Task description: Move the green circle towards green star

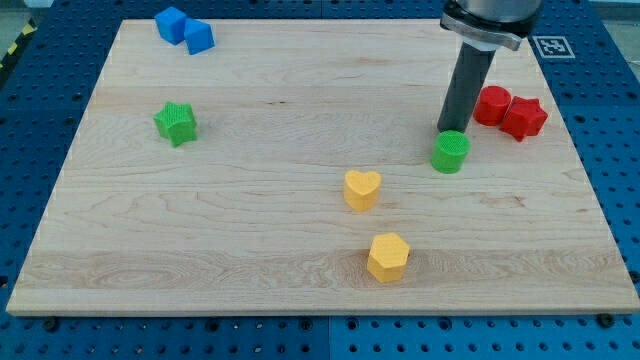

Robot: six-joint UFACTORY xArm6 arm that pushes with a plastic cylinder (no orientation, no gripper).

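Standing just behind the green circle, on its upper side in the view, my tip looks to be touching the block or all but touching it; the exact gap cannot be told, because the circle's top edge hides the rod's very end. That placement suits the job only partly: the green star lies well apart, far off toward the view's left and a little higher, so a push toward it would want my tip on the circle's right side rather than behind it. The rod comes down nearly upright from the arm's collar at the view's top, leaning very slightly, with nothing clamped or carried, since there are no fingers to close, only a bare end for sliding against things. The red blocks, two set touching each other, sit just beside the rod on the right, leaving little room to swing round. The yellow heart and yellow hexagon lie below the straight line leftward, and the two blue blocks rest near the top left corner of the wooden board.
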